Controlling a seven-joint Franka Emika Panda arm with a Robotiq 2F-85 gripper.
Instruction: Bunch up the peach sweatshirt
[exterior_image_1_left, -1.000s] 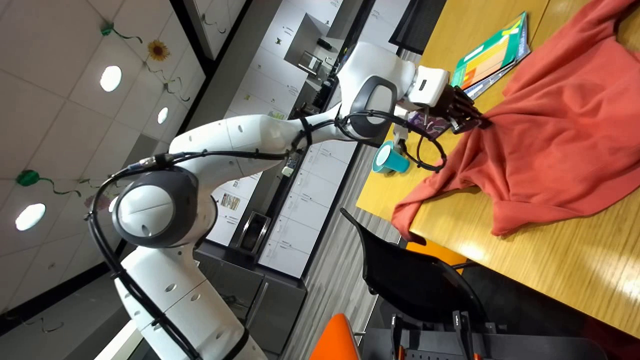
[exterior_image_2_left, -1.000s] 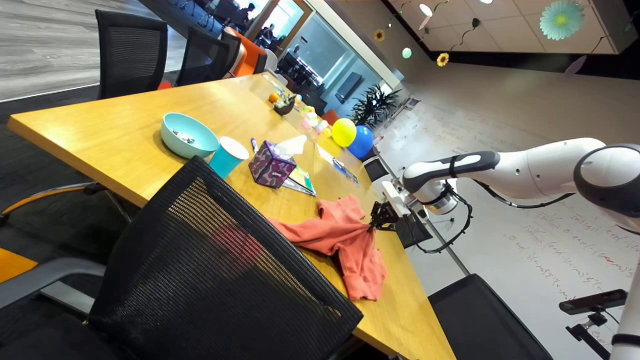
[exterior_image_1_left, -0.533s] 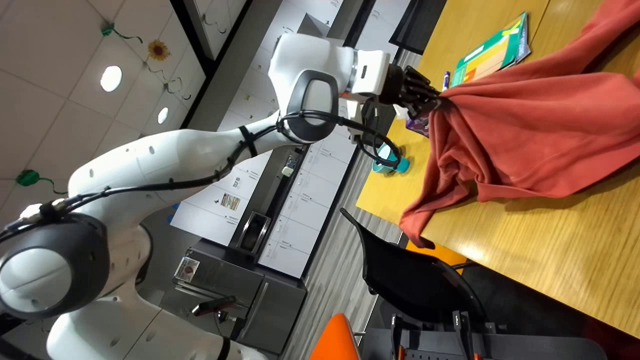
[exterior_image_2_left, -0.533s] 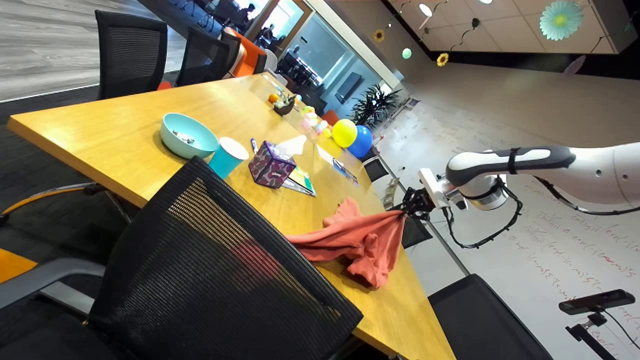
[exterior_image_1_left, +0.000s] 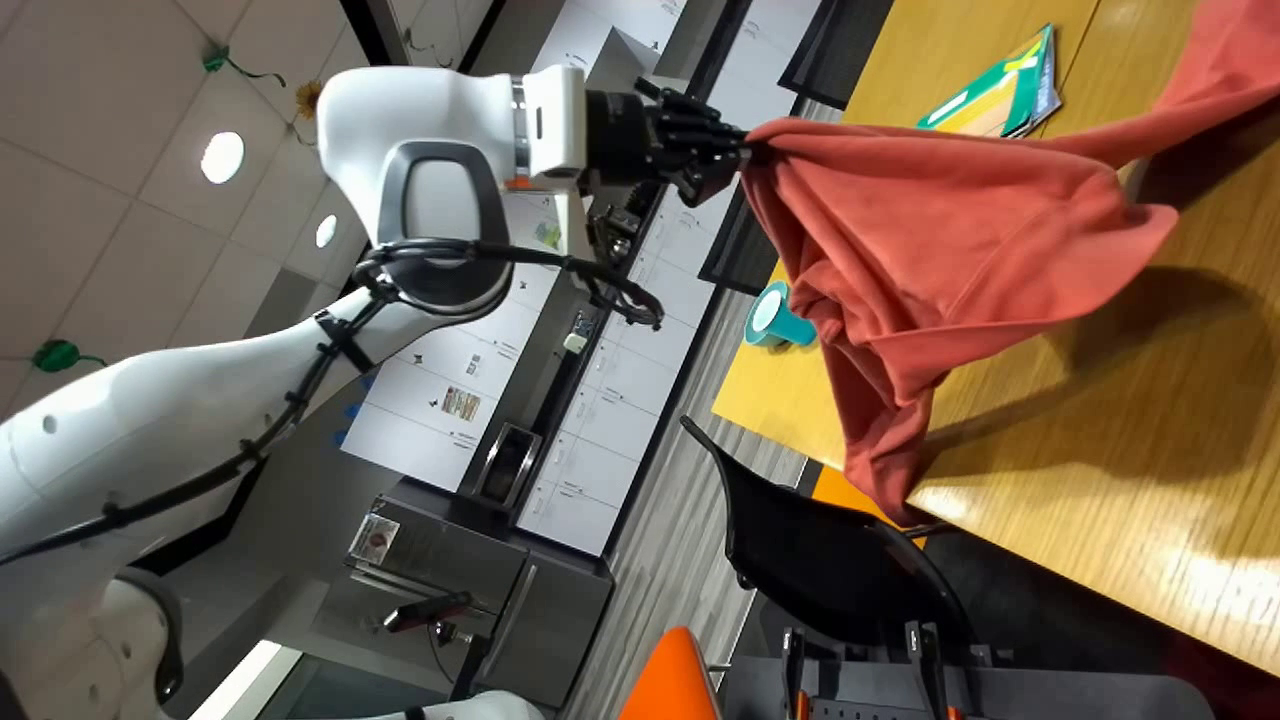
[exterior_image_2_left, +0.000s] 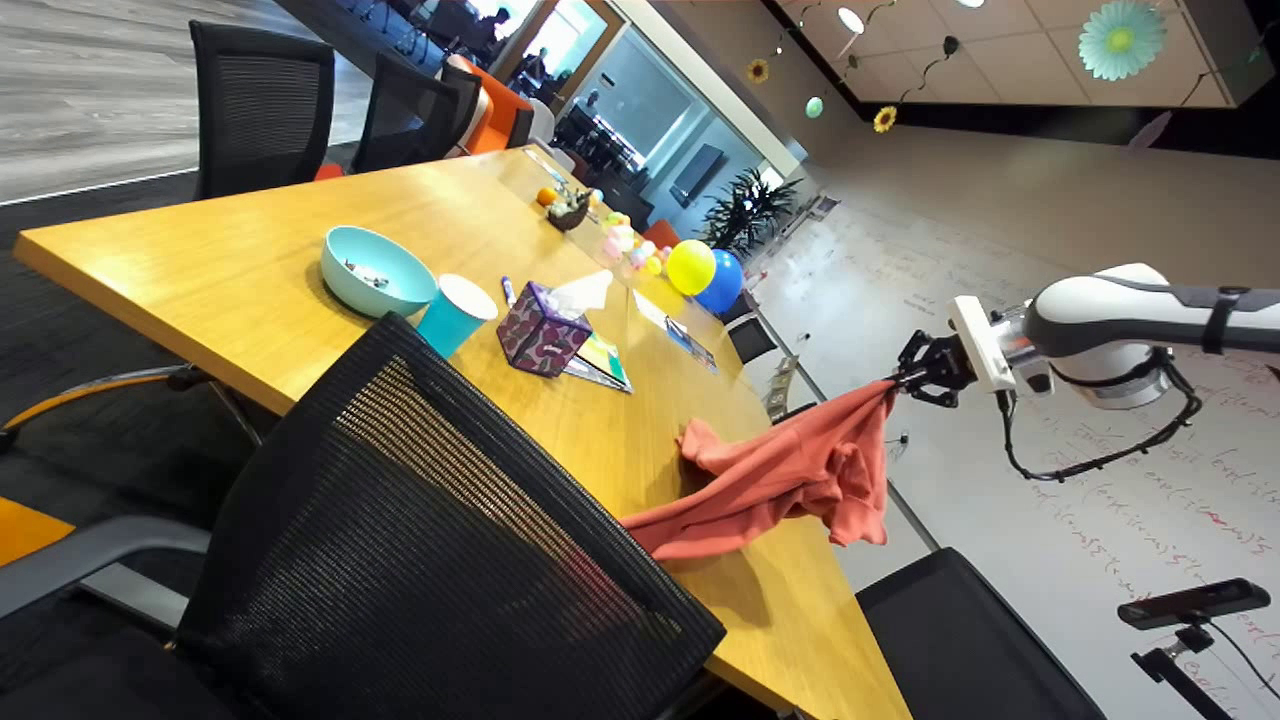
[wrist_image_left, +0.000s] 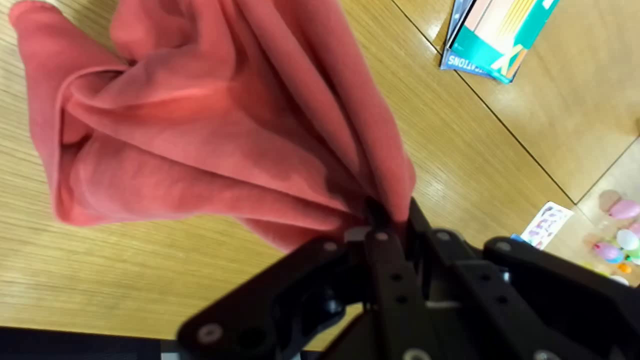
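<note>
Clamping tight with the claw (wrist_image_left: 394, 216) on a gathered fold of the peach sweatshirt (exterior_image_1_left: 950, 230), holding the cloth partly above the table (exterior_image_2_left: 230, 270). Drooping from that pinch in loose folds and casting a dark shadow on the table. Crossing the table's edge with one narrow end in an exterior view, and trailing another end along the table toward the side of that same frame.

Seeing next, on the table, a green booklet (wrist_image_left: 500, 30) lying over a blue magazine (wrist_image_left: 465, 62). Reading "CATIONS" upside down on the magazine in the wrist view, in pale letters running up to the booklet. Finding also on the table a purple patterned box of tissues (exterior_image_2_left: 545, 330), bearing a small white label (exterior_image_2_left: 563, 352) too tiny to read surely. Noticing a dark pen (exterior_image_2_left: 508, 290) lying on the table too, and, toward one end of the table, a turquoise cup (exterior_image_2_left: 455, 320) and a turquoise bowl (exterior_image_2_left: 395, 255) holding bits (exterior_image_2_left: 367, 275) too small to name.

Spotting a black mesh chair (exterior_image_2_left: 450, 560) standing beside the table, and a yellow balloon (exterior_image_2_left: 690, 267) and a blue balloon (exterior_image_2_left: 722, 285) near the table's far side. Looking past the table to a whiteboard (exterior_image_2_left: 1070, 540) bearing red handwriting too faint to make out, and to white cupboards (exterior_image_1_left: 595, 440) carrying papers (exterior_image_1_left: 460, 403) too tiny to read.
</note>
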